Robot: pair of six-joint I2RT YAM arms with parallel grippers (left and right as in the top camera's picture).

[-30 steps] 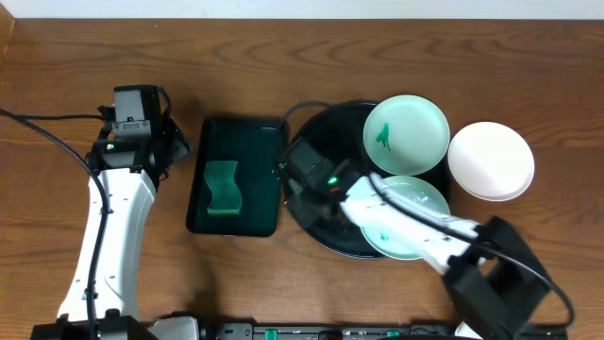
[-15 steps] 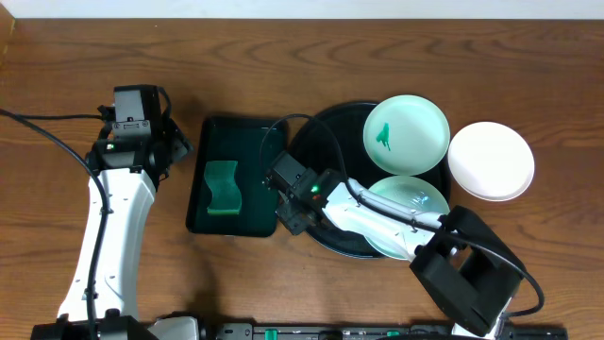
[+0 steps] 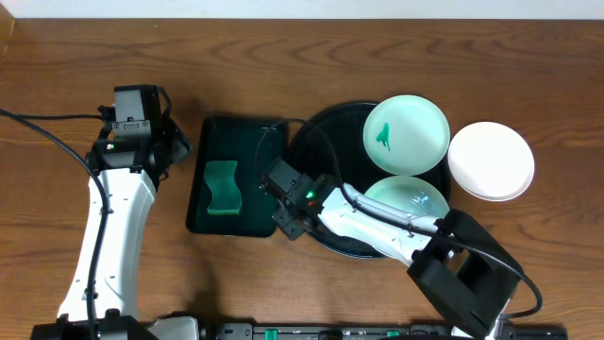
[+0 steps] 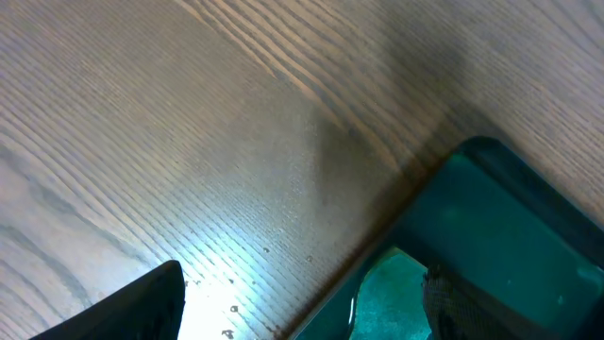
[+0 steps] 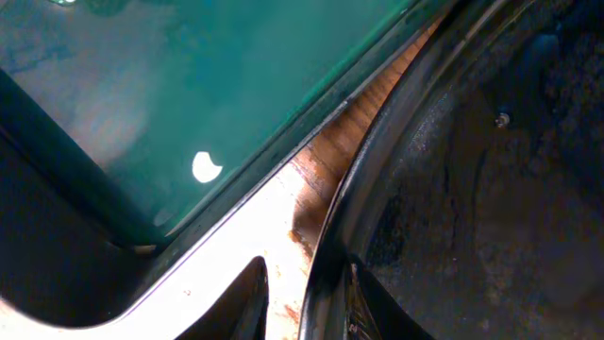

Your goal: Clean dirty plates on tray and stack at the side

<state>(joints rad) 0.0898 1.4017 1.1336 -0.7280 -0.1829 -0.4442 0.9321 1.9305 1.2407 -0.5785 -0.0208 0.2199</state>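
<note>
The right tool (image 5: 307, 304) hangs over the left rim of the tray (image 5: 330, 236), jaws narrowly parted, holding nothing. The dark green tray (image 5: 189, 85) is just beside it. Farther right in the tray lie a smeared plate (image 3: 406, 132) and a second plate (image 3: 420, 196), partly under the arm. A third plate (image 3: 491, 161) sits on the table (image 3: 283, 57) beside the tray. The left tool (image 4: 302, 321) gapes wide, empty.

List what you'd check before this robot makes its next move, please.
1. Loose sponge lying in the green tray: ok.
2. Open, empty left gripper: ok.
3. Grip of the right gripper at the black tray rim, open or shut: narrowly open.
4. Clean plates on that tray: not ok; the upper plate shows a green smear, the lower plate is partly hidden.
5. Clean-looking white plate set beside the tray: ok.
</note>
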